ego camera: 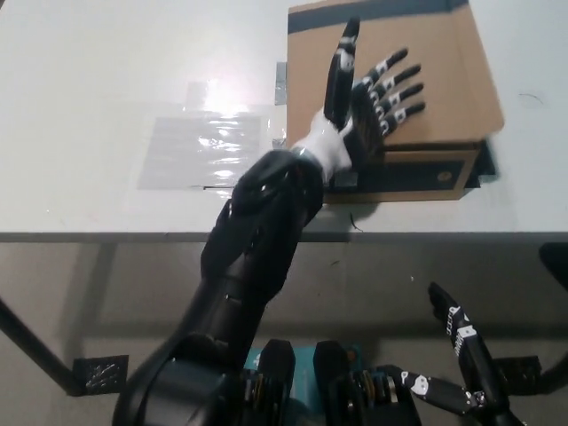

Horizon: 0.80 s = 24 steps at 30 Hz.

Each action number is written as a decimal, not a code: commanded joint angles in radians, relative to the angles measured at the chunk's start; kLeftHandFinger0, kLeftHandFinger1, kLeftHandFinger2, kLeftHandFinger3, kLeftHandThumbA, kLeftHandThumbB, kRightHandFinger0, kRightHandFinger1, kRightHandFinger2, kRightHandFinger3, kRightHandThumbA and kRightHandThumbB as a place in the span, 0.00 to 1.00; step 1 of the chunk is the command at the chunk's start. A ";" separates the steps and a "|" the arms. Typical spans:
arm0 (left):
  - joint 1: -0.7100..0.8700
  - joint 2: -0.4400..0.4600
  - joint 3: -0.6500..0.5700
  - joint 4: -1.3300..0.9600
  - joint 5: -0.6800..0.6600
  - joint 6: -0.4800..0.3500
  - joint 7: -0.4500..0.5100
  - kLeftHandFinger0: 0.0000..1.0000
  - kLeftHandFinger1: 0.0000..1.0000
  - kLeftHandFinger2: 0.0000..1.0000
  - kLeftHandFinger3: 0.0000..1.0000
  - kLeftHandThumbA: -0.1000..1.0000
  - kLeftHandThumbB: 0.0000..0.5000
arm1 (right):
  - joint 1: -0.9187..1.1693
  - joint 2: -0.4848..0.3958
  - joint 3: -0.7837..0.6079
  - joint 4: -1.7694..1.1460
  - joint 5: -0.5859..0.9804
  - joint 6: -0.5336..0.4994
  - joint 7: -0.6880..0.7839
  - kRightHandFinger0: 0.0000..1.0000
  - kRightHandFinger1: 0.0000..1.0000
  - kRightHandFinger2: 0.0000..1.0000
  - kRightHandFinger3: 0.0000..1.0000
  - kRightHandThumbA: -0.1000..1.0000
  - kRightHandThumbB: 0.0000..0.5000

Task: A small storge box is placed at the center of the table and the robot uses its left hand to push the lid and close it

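One box (390, 98) on the table (106, 80), toward the far edge, right of centre, lid (453, 80) down flat over the top. Left hand (368, 106) is over the lid with fingers spread, grasping nothing; an open hand makes sense for pressing the flap shut rather than gripping it. Lid looks level, so closing seems done or nearly so. Box's long axis runs left-right, parallel to the table's near edge; dark front face with labels points toward the robot. Shiny clear sheet (204, 146) lies on the table left of the box, apart from it. Right hand (461, 351) rests low at bottom right, below the table edge, fingers loose and apart, holding nothing
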 commanded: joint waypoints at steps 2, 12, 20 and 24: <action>0.006 0.006 0.009 -0.012 0.036 -0.027 -0.020 1.00 1.00 1.00 1.00 1.00 0.71 | 0.004 -0.002 -0.003 -0.036 0.039 -0.050 0.022 1.00 1.00 1.00 1.00 1.00 0.53; 0.054 0.019 0.007 -0.070 0.047 0.003 -0.046 1.00 1.00 1.00 1.00 1.00 0.74 | 0.016 0.007 0.000 -0.036 0.036 -0.050 0.022 1.00 1.00 1.00 1.00 1.00 0.54; 0.101 0.088 -0.094 -0.865 -0.007 0.173 -0.115 1.00 1.00 1.00 1.00 1.00 0.73 | 0.009 0.005 -0.006 -0.035 0.041 -0.039 0.027 1.00 1.00 1.00 1.00 1.00 0.64; 0.106 0.170 -0.073 -1.225 -0.049 0.207 -0.091 1.00 1.00 1.00 1.00 1.00 0.82 | 0.010 -0.002 -0.003 -0.040 0.030 -0.042 0.028 1.00 1.00 1.00 1.00 1.00 0.61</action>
